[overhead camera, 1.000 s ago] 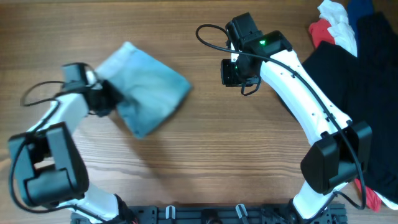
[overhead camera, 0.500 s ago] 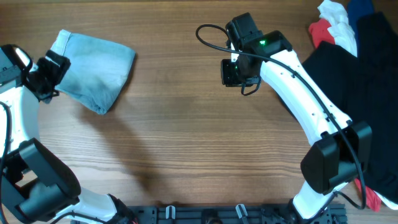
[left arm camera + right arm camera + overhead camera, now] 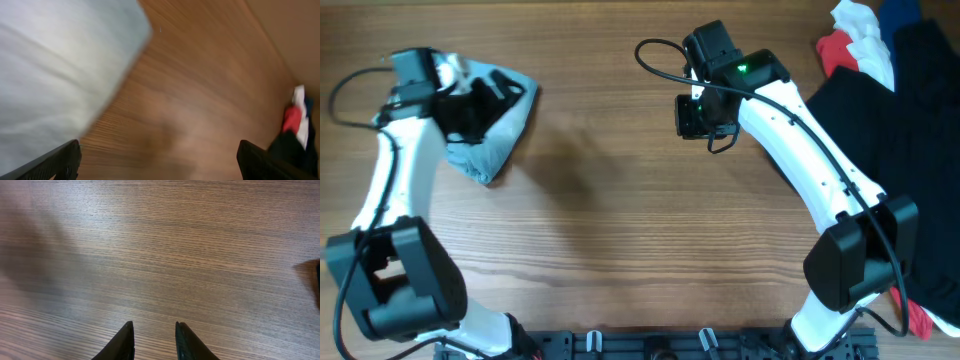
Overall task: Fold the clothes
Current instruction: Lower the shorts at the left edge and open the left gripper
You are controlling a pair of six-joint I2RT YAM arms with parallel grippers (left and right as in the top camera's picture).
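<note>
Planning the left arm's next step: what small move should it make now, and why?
Probably raise the left gripper straight up, clear. Its jaws stand wide open above the denim shorts, holding nothing, and the shorts lie as a folded bundle on the table.

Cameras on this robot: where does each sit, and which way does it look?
Overhead: above the table, looking straight down; the left arm and left tool, right arm and right tool show.
Left wrist: on the left arm, looking slantwise across the table past the denim shorts; its wide-apart fingertips show.
Right wrist: on the right arm, looking down at wood; its fingertips show, close together.
Shared: overhead and left wrist both see the denim shorts and the red and white garments.
</note>
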